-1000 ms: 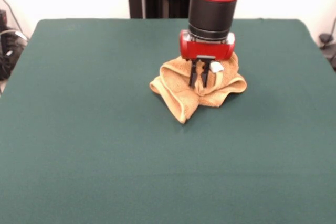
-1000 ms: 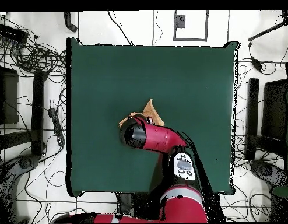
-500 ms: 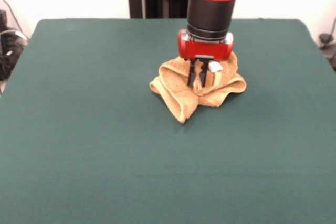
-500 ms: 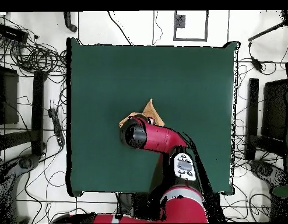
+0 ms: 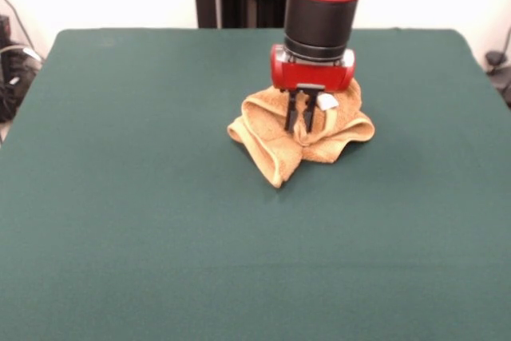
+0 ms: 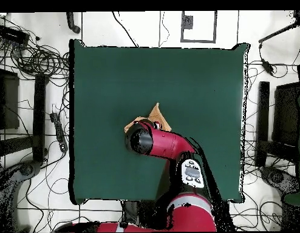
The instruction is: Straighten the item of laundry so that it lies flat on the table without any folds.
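The item of laundry (image 5: 275,145), a golden-orange towel, lies crumpled in a folded heap a little right of the middle of the green table (image 5: 144,221). Its small white tag (image 5: 328,101) shows on top. My gripper (image 5: 300,127) points straight down into the heap, its two black fingers close together and pinching a raised fold of the cloth. From above, only a pointed corner of the towel (image 6: 157,115) and an edge to its left stick out beyond the arm's wrist (image 6: 140,138), which hides the gripper and the rest of the cloth.
Green table surface (image 6: 195,79) stretches wide on every side of the towel. Cables (image 6: 37,60) and dark equipment (image 6: 286,115) lie on the floor around the table's edges.
The gripper has not moved. The towel's heap looks the same.
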